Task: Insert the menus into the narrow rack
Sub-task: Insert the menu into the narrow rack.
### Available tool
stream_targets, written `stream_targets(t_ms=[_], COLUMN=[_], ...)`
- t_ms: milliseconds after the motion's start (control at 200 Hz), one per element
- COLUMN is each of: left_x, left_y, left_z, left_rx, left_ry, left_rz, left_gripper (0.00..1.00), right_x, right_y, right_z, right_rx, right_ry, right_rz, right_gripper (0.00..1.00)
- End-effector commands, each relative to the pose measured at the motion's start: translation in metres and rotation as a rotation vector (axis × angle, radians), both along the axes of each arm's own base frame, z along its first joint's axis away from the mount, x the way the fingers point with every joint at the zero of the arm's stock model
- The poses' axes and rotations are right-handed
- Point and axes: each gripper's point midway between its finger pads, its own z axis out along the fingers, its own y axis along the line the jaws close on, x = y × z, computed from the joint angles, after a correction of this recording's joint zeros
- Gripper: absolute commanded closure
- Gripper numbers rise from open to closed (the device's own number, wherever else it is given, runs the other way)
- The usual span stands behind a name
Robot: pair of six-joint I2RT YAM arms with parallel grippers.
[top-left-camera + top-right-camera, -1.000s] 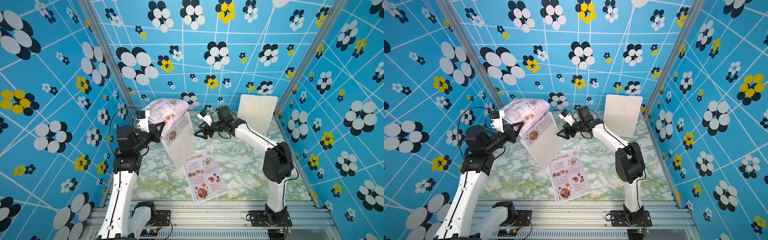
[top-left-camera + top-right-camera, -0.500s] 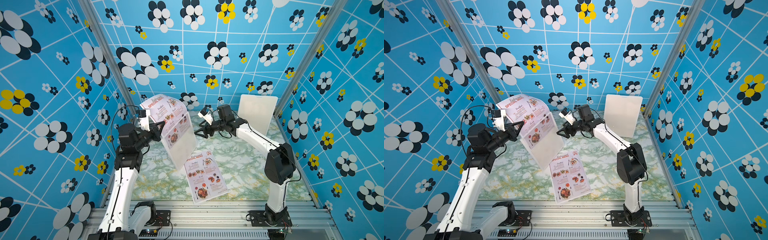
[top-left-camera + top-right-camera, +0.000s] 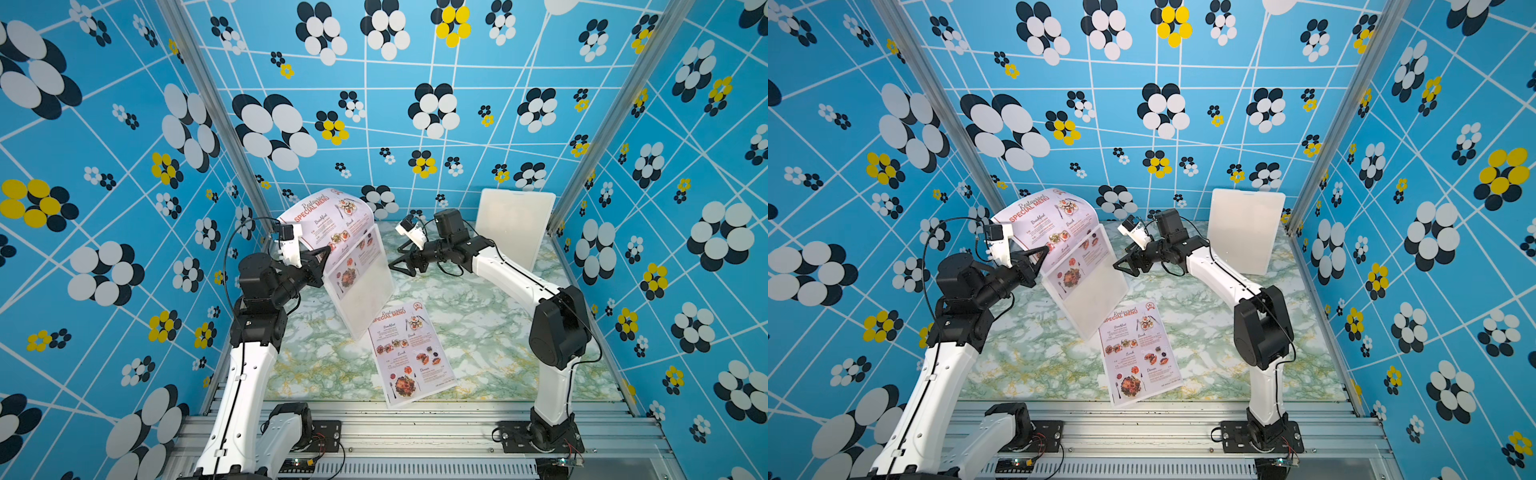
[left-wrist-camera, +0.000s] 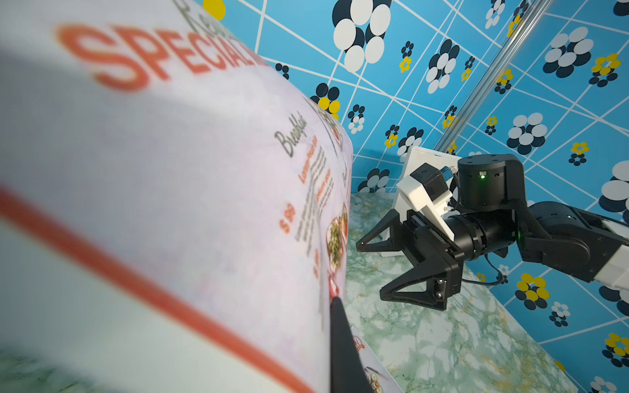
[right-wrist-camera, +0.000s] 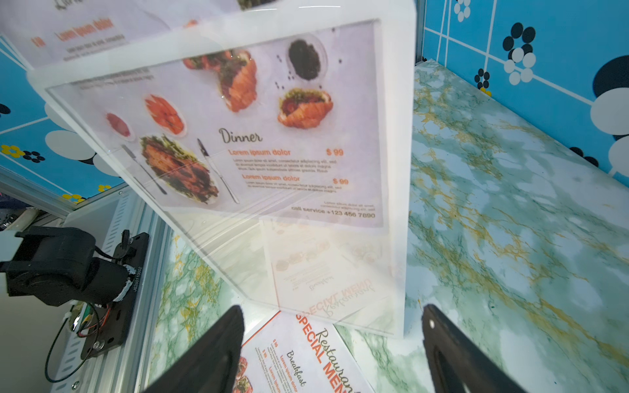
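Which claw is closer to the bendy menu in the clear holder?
Left. The left claw pinches that menu; the right claw hangs open past the holder, not touching.

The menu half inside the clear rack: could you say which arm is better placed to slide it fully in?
Probably left: the left hand is shut on that menu just above the rack; the right hand hangs open and apart.

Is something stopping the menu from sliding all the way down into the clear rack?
Nothing visible. The menu held by the left end effector is partway inside the rack; the pocket below its bottom edge looks empty.
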Motion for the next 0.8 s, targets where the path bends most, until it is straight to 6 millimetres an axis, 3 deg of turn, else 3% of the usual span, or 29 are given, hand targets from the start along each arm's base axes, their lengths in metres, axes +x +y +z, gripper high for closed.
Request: stream_targets(t_ms=[0,220,340,435,465,600,690,795], left_x=[-0.002,-0.004,-0.002,-0.001,0.0,0.006,0.012,0.017], left_y=[-0.001,-0.01,-0.007,-0.002,-0.001,0.002,0.007,0.011], left_z=[-0.005,-0.007,0.001,0.016,0.021,0.039,0.048,0.057], left_rx=[0.019,0.031,0.069,0.095,0.102,0.132,0.138,0.135], left_ry=[-0.01,-0.005,-0.015,-0.046,-0.058,-0.089,-0.107,-0.12], left_rz=[0.004,-0.009,0.014,0.039,0.043,0.045,0.061,0.063], left_gripper=[1.0,0.96,0.67,0.31,0.24,0.16,0.15,0.25], right_x=[-0.005,-0.006,-0.006,-0.007,-0.007,-0.009,-0.009,-0.01], right_y=[0.001,0.002,0.001,0.0,0.0,-0.001,-0.002,-0.002], right_z=[0.006,0.004,0.005,0.007,0.007,0.006,0.005,0.006], right_rx=[0.006,0.007,0.008,0.007,0.005,0.005,0.003,0.001], right_ry=[-0.021,-0.018,-0.021,-0.025,-0.026,-0.025,-0.024,-0.029], right_rz=[0.01,0.01,0.009,0.008,0.006,0.005,0.004,0.002], right_gripper=[0.16,0.16,0.16,0.16,0.16,0.16,0.16,0.16])
